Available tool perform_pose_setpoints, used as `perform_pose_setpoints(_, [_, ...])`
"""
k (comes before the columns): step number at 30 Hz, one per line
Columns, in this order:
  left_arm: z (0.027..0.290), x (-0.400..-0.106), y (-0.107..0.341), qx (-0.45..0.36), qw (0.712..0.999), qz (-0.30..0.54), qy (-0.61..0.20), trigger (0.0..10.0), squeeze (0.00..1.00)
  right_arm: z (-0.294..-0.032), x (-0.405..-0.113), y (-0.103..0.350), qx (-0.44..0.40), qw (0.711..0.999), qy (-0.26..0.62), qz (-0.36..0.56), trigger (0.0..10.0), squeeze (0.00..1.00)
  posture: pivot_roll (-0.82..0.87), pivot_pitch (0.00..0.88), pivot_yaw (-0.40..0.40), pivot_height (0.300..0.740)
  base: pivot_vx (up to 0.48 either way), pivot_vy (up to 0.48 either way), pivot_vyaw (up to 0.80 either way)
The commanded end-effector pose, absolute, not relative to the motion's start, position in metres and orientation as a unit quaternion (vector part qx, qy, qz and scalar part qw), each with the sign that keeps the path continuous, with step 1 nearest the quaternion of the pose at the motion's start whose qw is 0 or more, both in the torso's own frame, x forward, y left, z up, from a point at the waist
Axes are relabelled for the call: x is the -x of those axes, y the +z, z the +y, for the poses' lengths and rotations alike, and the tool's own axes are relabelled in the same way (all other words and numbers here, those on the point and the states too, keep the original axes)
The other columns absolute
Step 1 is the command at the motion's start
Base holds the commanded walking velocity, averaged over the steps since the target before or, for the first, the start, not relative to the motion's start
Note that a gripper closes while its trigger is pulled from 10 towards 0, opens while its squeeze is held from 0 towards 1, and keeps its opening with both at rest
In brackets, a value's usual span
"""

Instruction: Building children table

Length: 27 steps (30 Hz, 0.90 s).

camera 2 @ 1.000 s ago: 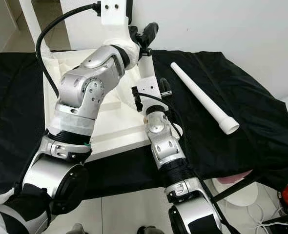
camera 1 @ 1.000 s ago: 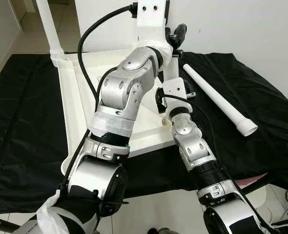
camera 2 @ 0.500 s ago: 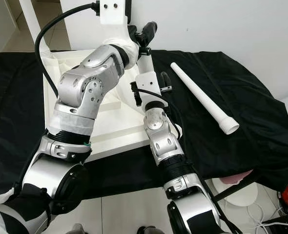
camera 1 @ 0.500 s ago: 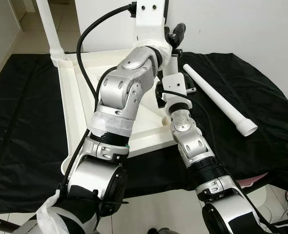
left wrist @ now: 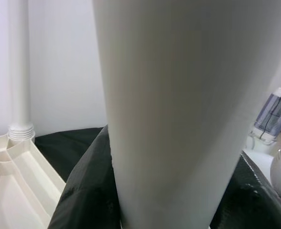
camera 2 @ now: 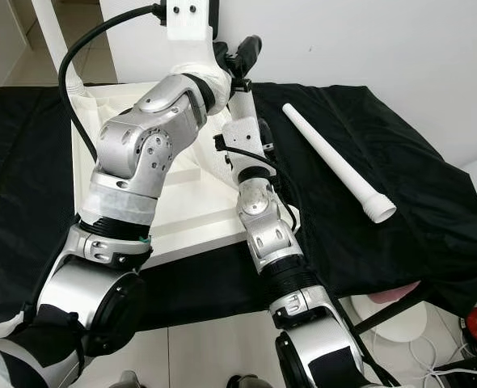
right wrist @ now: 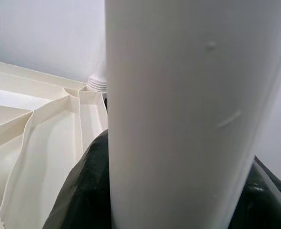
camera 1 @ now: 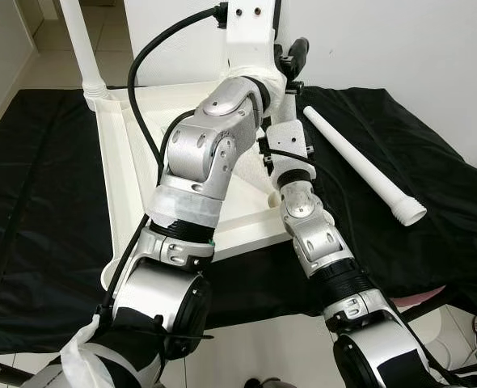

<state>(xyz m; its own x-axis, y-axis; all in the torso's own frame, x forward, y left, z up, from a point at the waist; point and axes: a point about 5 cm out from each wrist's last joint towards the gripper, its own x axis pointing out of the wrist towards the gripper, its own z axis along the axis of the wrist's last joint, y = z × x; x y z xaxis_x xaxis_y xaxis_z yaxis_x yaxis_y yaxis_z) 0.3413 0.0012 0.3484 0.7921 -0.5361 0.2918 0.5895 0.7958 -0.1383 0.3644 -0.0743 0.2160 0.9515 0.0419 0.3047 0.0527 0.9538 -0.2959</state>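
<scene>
Tabletop (camera 1: 125,170) lies inverted on black cloth (camera 1: 36,202), two legs (camera 1: 83,48) socketed upright.

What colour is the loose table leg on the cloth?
White; the loose table leg shows best in the right eye view.

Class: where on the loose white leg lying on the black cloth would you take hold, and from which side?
Grip the loose white leg on its plain tube near the middle, coming down from above. It lies flat on the black cloth with nothing touching it, so its top is open. The ridged, wider end is probably the part that joins the tabletop, so leave it free.
</scene>
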Motion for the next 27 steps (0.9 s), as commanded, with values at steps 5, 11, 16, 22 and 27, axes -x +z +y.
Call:
perform_pose_setpoints(5, [-0.007,-0.336,0.347,0.107,0.935,-0.114,-0.319,10.0,0.0,-0.071,-0.364,0.219,0.16,0.973,0.004,-0.168,0.0,0.0,0.06,0.041,-0.066,0.74,0.0,0.0,0.0])
perform_pose_setpoints(11, [-0.006,-0.336,0.346,0.106,0.934,-0.113,-0.321,10.0,0.0,-0.071,-0.364,0.219,0.159,0.973,0.003,-0.168,0.0,0.0,0.06,0.041,-0.063,0.74,0.0,0.0,0.0])
perform_pose_setpoints(16, [-0.004,-0.336,0.346,0.087,0.937,-0.125,-0.315,10.0,0.0,-0.072,-0.365,0.219,0.151,0.975,0.0,-0.164,10.0,0.0,0.06,0.041,-0.06,0.74,0.0,0.0,0.0])
perform_pose_setpoints(22, [-0.007,-0.333,0.344,0.098,0.928,-0.125,-0.338,10.0,1.0,-0.071,-0.364,0.219,0.14,0.977,0.0,-0.16,10.0,0.0,0.05,0.049,-0.057,0.74,0.0,0.0,0.0])
perform_pose_setpoints(27, [-0.016,-0.327,0.348,0.108,0.918,-0.127,-0.36,10.0,1.0,-0.071,-0.362,0.218,0.126,0.98,0.003,-0.155,10.0,0.0,0.05,0.055,-0.058,0.74,0.0,0.0,0.0])
